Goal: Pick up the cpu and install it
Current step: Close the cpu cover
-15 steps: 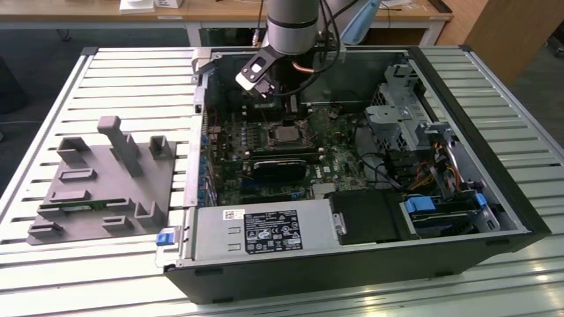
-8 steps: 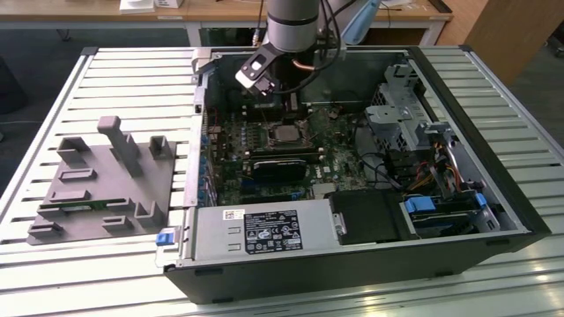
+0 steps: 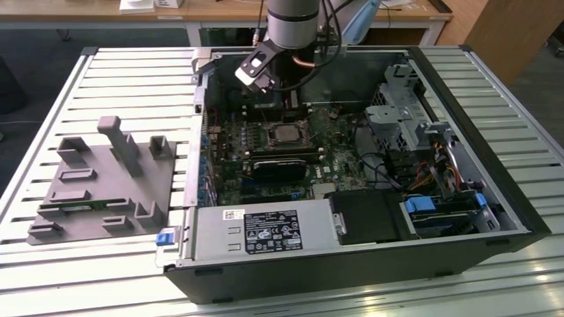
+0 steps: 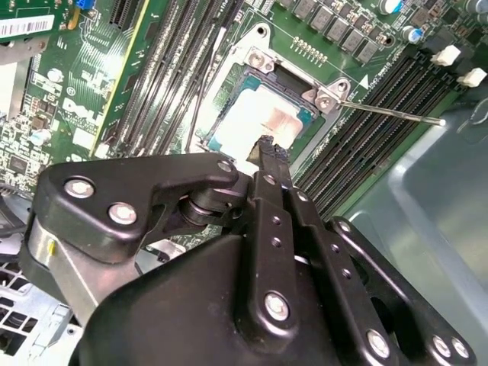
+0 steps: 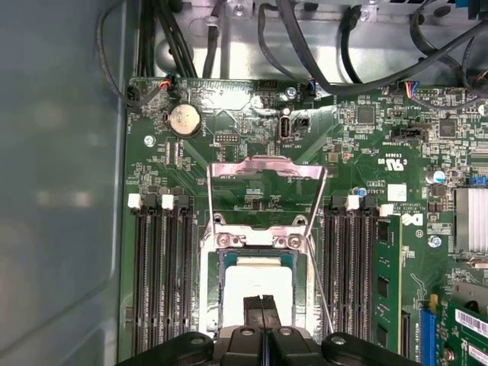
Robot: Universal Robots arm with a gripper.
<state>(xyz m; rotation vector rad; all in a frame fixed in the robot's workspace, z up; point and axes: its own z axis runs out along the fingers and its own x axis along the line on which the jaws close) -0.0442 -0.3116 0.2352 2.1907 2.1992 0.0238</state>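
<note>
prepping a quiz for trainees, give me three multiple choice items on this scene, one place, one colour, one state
1. Where is the cpu? A in the socket; B on the table; C on the power supply.
2. The fixture beside the case is? A blue; B grey; C red.
3. The socket's metal frame is? A clamped over the cpu; B swung open; C missing.
Key: 1A, it lies flat in the socket; 2B, plainly grey; 3B, it is folded back off the cpu.

Robotics lab/workshop: slatted alu bench [image 3: 529, 99] w/ opened PC case [image 3: 352, 274], grey parts jig [image 3: 97, 178], robot arm [image 3: 295, 20], wooden desks [image 3: 229, 12] in bkgd.
</note>
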